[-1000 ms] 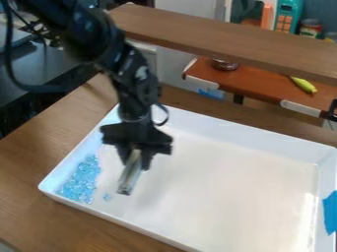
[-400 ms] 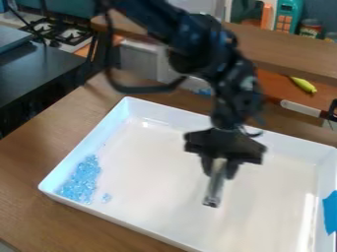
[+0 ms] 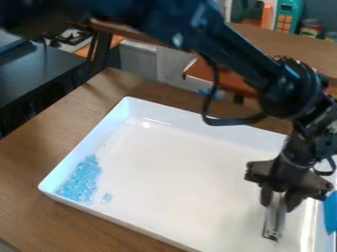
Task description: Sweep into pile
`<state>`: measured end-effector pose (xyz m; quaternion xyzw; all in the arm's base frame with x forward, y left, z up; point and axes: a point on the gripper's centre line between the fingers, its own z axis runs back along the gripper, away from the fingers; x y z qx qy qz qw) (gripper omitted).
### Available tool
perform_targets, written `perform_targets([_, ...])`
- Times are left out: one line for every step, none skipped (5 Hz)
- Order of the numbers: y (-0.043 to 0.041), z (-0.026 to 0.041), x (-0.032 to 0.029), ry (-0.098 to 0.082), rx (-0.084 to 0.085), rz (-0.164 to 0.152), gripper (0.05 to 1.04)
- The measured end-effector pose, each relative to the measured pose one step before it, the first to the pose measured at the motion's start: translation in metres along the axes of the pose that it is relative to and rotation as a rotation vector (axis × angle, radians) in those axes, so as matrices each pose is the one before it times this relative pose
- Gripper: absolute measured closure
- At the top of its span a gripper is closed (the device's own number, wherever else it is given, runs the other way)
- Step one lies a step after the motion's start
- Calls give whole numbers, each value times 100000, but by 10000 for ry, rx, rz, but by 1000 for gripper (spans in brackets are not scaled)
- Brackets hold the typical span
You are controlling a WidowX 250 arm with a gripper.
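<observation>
Camera view, live now: start at the gripper (image 3: pixel 280 199), w/ fingers pinching the upper end of a greyish strip (image 3: pixel 274 221). Can't tell re: lower end, touching tray floor or just above. Outward from there: over the right end of the white tray (image 3: pixel 79 142), nr the blue tape (image 3: pixel 330 211). Then on to the opp. end, well apart from the strip: find the blue bits (image 3: pixel 80 182), mostly heaped in the left corner, w/ a few stray bits (image 3: pixel 107 198) just beside. Mostly piled, so prob. only tidying left. Now watch for trouble! Could catch the tray wall by dropping too nr it, poss. twisting the strip in the grip or shoving the tray along the table (image 3: pixel 33 216). Could skim right over the strays, w/ strip too high or tilted. Could scatter the heap, too, by coming in too fast or dragging back twd the middle. Best bet: come down flat on the inner side of the strays, then push gently twd the corner, stopping before the wall.
</observation>
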<state>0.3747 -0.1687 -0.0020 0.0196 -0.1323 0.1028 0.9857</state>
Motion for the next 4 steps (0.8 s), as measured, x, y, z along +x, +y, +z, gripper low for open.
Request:
perform_targets([-851,-191,515,90,78,294,639])
perform_targets([-310,98,-56,-33,-67,141,317])
perform_targets([-189,563,-498,245,-370,-90,88])
perform_targets([648,3944,701,39,-742,300,77])
